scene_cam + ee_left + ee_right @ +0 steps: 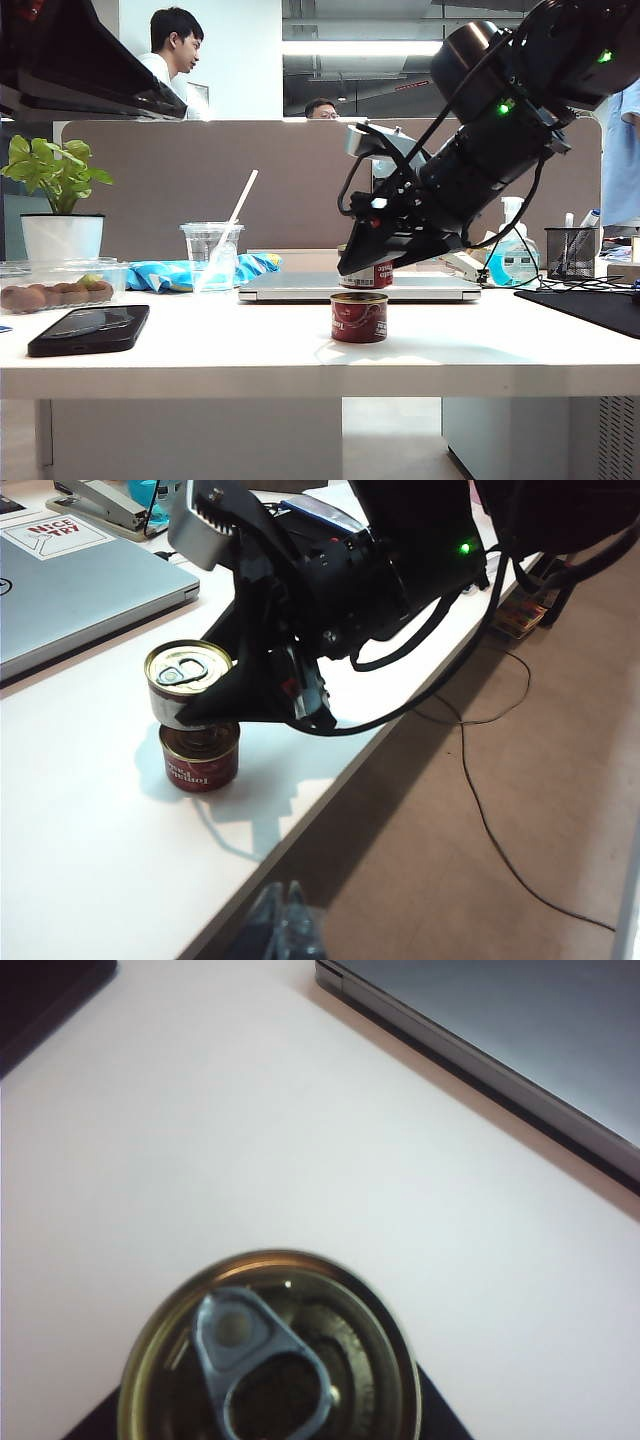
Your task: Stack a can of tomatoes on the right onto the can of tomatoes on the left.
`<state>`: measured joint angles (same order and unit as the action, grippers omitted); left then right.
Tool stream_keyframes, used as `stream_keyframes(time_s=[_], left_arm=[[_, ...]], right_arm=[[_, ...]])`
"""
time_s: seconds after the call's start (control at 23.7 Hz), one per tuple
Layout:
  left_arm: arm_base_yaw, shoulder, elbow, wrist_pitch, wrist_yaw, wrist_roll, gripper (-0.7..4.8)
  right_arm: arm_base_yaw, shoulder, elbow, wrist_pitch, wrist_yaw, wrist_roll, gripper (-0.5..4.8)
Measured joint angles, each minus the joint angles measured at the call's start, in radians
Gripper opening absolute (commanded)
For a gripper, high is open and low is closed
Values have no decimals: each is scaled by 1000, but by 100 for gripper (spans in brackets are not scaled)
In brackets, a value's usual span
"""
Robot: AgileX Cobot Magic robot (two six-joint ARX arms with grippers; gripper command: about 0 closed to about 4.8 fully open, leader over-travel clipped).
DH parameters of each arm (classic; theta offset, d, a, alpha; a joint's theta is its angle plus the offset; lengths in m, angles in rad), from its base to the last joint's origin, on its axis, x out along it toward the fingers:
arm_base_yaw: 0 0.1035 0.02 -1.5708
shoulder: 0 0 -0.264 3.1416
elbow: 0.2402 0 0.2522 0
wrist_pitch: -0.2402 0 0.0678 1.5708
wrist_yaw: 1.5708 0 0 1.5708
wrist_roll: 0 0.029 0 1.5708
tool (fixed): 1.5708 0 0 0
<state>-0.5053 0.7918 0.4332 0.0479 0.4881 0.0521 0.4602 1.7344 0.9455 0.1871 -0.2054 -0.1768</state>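
Note:
One red can of tomatoes point(359, 317) stands upright on the white table point(200, 350), also seen in the left wrist view point(200, 762). Right above it hangs the other can point(367, 276) point(187, 683), gold lid with pull tab up point(268, 1355). My right gripper point(365, 268) point(200, 708) is shut on this upper can, dark fingers point(440, 1415) at its sides. The upper can sits slightly off-centre over the lower one; they do not touch. My left gripper point(285, 920) hangs blurred beyond the table's front edge, fingertips together, nothing in it.
A closed laptop point(360, 288) lies just behind the cans. A black phone point(90, 328), a plastic cup with a straw point(212, 255), a food box point(50, 285) and a potted plant point(62, 235) stand at left. A black mat point(590, 305) and pen holder point(572, 250) are at right.

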Motion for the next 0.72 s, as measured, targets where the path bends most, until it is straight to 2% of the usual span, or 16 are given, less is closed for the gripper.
stream_keyframes(time_s=[0.3, 0.38, 0.42, 0.46, 0.63, 0.72], left_arm=[[0, 0, 0, 0, -13, 0, -3], [0, 0, 0, 0, -22, 0, -3], [0, 0, 0, 0, -23, 0, -3], [0, 0, 0, 0, -23, 0, -3], [0, 0, 0, 0, -25, 0, -3], [0, 0, 0, 0, -26, 0, -3]], right_arm=[[13, -3, 0, -56, -5, -1, 262], [12, -3, 0, -58, -5, 0, 299], [12, -3, 0, -58, -5, -1, 352], [12, -3, 0, -59, -5, -1, 379], [12, 11, 0, -57, -34, -1, 383], [12, 28, 0, -60, -51, -1, 419]])
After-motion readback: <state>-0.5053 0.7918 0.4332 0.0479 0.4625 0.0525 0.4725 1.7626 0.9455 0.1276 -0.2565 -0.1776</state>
